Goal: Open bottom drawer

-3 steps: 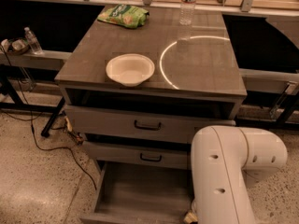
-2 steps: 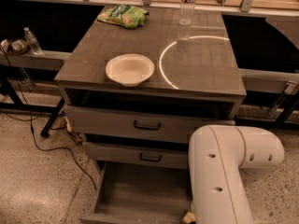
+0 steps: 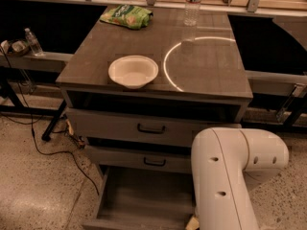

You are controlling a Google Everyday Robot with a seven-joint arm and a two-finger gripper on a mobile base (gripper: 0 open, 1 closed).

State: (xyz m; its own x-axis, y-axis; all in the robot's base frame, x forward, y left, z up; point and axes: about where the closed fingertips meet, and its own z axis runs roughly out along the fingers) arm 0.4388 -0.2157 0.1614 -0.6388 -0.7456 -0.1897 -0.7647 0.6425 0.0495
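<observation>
Already extended, the bottom drawer (image 3: pixel 139 200) could be derailed by further pulling; the gripper's state, masked by the arm (image 3: pixel 225 176) beside it, cannot be told.

The end effector is out of sight, behind or below the white arm (image 3: pixel 225 176) at 5 o'clock, which itself runs off the bottom edge. That arm hides the right side of the bottom drawer (image 3: pixel 139 200), whose front is cut off at 6 o'clock. At 12 o'clock the water bottle (image 3: pixel 193 6) loses its top to the upper edge.
</observation>
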